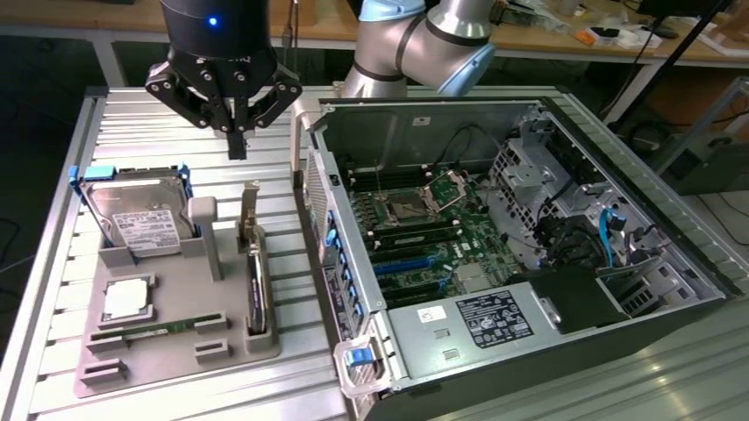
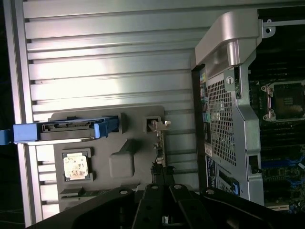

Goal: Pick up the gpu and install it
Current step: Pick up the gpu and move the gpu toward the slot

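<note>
The gpu (image 1: 255, 285) stands on its long edge in a slot at the right side of the grey holder (image 1: 175, 355), its silver end bracket (image 1: 249, 210) pointing up at the far end. In the wrist view the gpu (image 2: 159, 145) appears edge-on as a thin dark card with the bracket at one end. My gripper (image 1: 238, 145) hangs high above the holder, over the card and clear of it. Its fingers are shut with nothing between them. The black gripper linkage (image 2: 163, 191) frames the wrist view's edge.
The holder also carries a hard drive (image 1: 135, 215) in a blue caddy, a CPU (image 1: 126, 300) and a RAM stick (image 1: 153, 331). The open computer case (image 1: 339, 228) lies at the exterior view's right with its motherboard (image 1: 422, 228) exposed. Benches with clutter stand behind.
</note>
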Controlling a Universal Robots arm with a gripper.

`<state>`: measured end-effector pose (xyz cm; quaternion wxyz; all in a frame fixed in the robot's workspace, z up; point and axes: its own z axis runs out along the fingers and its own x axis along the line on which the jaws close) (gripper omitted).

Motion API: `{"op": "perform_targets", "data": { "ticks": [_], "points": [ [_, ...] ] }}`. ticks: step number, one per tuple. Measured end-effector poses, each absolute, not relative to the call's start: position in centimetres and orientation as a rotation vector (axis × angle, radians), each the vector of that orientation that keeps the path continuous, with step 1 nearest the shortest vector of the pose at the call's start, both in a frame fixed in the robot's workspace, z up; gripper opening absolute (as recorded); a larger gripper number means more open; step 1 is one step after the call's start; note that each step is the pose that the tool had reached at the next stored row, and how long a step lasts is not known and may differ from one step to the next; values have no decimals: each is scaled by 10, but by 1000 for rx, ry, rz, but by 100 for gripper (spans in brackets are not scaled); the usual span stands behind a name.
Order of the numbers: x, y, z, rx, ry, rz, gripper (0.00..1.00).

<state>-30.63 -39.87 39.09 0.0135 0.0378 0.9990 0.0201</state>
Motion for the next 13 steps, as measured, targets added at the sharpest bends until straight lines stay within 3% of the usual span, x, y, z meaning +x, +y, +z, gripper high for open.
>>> {"op": "perform_targets", "data": {
  "ticks": [4,6,10,12,13],
  "points": [
    [-306,-399,391,118,3112,63,11],
    [-306,-399,391,118,3112,62,17],
    [-306,-399,391,118,3112,63,42],
    [-306,-399,391,118,3112,63,42],
    [-306,-399,391,118,3112,63,48]
  ]
}}
